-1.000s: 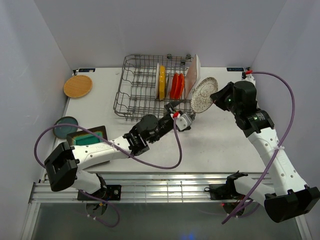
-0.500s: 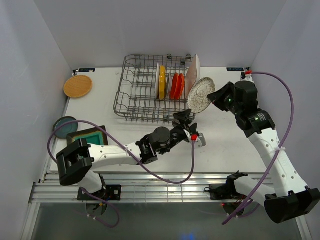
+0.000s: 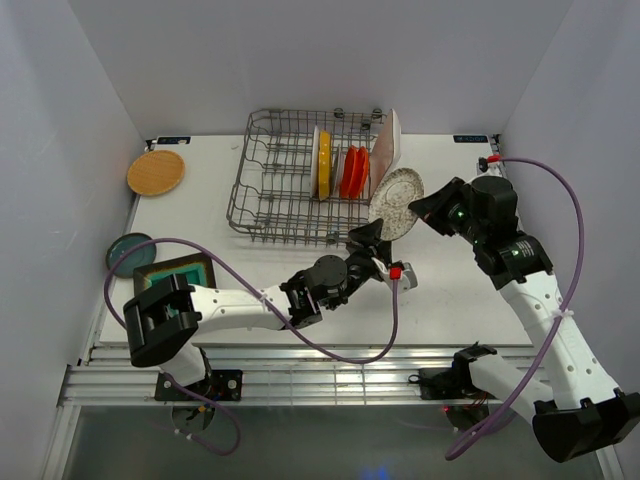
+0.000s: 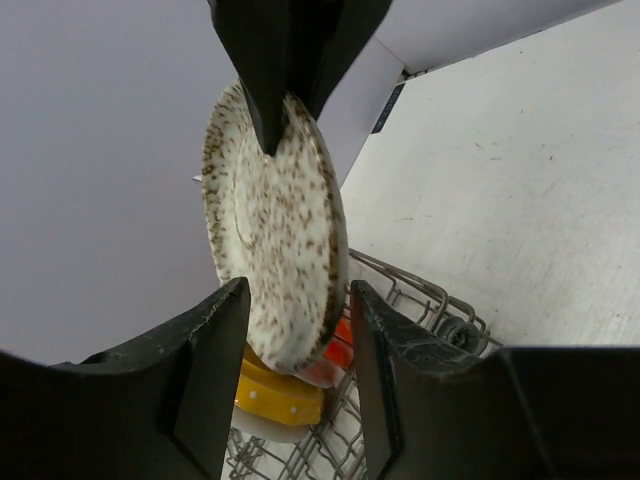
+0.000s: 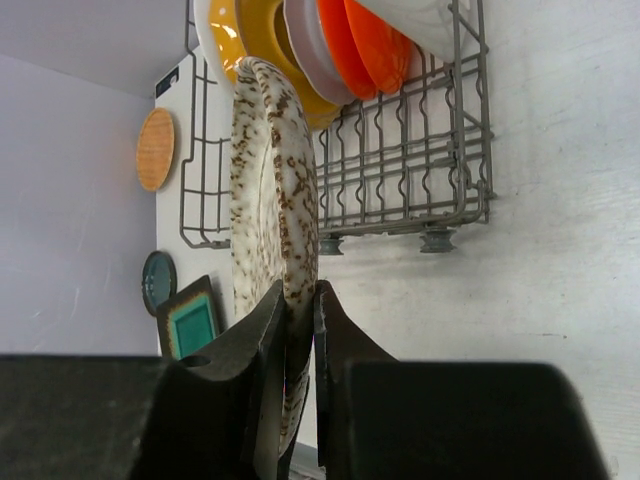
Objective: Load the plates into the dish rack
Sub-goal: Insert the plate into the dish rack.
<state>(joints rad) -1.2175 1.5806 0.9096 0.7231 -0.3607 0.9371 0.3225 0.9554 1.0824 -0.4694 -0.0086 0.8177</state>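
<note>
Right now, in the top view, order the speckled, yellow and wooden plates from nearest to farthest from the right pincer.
1. Speckled plate: held in the right pincer.
2. Yellow plate: upright in the dish rack.
3. Wooden plate: flat at the far left.

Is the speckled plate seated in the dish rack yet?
No: the right gripper holds the speckled plate by its rim, not slotted between the dish rack tines.

No text, brand, number or sign can be read in any view. A small dark tag (image 3: 172, 139) sits at the far left corner of the table (image 3: 440, 290) and a second tag (image 3: 470, 138) at the far right corner. Any print on them is too small to make out.
</note>
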